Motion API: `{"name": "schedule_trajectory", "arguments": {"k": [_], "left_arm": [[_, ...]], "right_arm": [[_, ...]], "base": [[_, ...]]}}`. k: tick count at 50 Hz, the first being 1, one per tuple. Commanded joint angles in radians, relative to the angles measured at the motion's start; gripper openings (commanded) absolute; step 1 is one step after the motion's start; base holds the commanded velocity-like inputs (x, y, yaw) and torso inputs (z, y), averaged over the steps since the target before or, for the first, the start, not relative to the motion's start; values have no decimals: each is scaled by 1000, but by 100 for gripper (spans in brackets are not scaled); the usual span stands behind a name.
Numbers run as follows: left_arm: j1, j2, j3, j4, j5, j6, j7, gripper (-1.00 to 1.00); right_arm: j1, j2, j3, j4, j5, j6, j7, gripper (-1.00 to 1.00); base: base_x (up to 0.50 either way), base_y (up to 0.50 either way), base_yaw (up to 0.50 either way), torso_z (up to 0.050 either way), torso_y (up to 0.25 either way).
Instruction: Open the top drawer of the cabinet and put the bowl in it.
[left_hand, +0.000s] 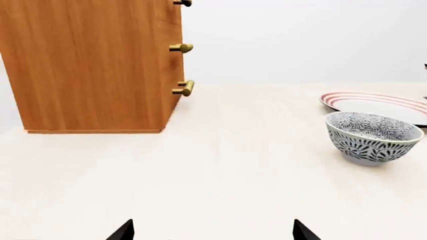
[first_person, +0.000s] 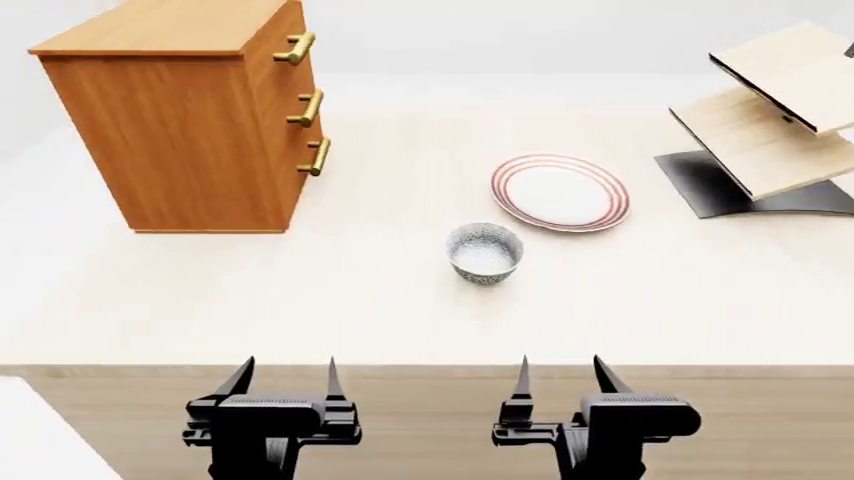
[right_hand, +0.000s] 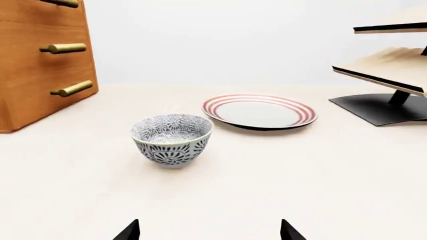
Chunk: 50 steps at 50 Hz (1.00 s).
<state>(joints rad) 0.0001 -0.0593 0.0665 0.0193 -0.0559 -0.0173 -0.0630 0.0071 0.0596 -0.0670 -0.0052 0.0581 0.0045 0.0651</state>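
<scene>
The orange-brown cabinet stands at the table's far left, all three drawers shut; the top drawer's brass handle is uppermost. The cabinet also shows in the left wrist view and the right wrist view. The blue-speckled bowl sits upright mid-table, also in the left wrist view and the right wrist view. My left gripper and right gripper are open and empty at the table's near edge, well short of bowl and cabinet.
A red-ringed white plate lies just behind the bowl to the right. A pale tilted wooden shelf rack on a dark base stands at the far right. The pale table ends in a front edge by the grippers.
</scene>
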Motion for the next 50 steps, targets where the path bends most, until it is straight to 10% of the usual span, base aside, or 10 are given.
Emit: {"name": "schedule_trajectory", "arguments": {"k": [1,30,50], "left_arm": [[1,-18,19,3,-20,-7,-18,100],[2,-48,55,3,-48,0,-54,100],[15,-65,52,43,-138,13,-40,100]], "right_arm": [[-1,16,-18,-3,21,-4,18,100],[-9,43,-48,-3,79,-29,44,100],[-11,58,-64,-3,115,-37,59,100]], "base": [[0,500,0,0,0],[2,495,0,0,0],[0,0,0,20,15]]}}
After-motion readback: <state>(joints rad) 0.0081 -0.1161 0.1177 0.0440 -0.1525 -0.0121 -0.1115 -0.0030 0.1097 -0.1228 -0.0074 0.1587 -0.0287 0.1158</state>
